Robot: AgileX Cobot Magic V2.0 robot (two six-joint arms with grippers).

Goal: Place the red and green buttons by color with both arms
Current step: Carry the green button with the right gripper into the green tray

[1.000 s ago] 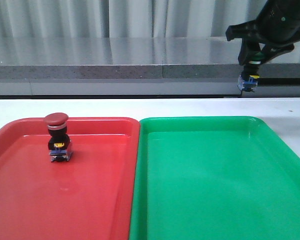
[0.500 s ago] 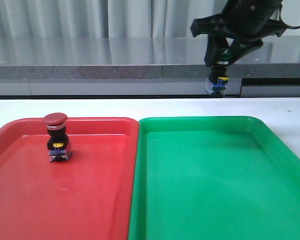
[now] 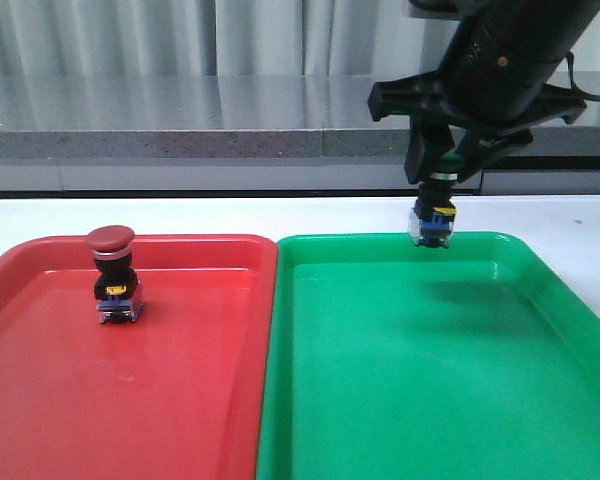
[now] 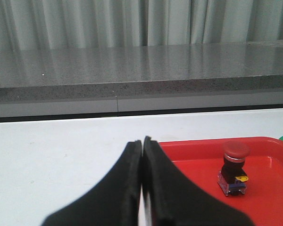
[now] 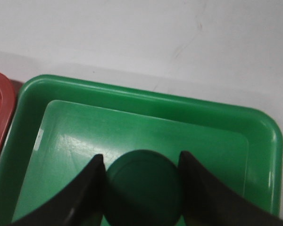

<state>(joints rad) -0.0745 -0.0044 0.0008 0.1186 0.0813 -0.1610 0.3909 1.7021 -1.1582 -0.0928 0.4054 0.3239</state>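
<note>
The red button point(image 3: 113, 282) stands upright in the far left part of the red tray point(image 3: 180, 400); the left wrist view shows the red button point(image 4: 234, 167) too. My left gripper point(image 4: 142, 141) is shut with nothing between its fingers, hanging over the white table beside the red tray's point(image 4: 269, 188) corner; it is out of the front view. My right gripper point(image 3: 440, 170) is shut on the green button point(image 3: 432, 222), which hangs in the air above the far edge of the green tray point(image 3: 430, 400). In the right wrist view the green cap point(image 5: 142, 188) fills the space between the fingers point(image 5: 89, 188).
The two trays lie side by side on a white table point(image 3: 280, 215). Behind it runs a grey stone ledge point(image 3: 180, 140) with curtains above.
My right arm has carried the green button leftward, toward the camera and down, from beyond the table's far edge on the right to above the green tray's far edge. The red button has not moved.
</note>
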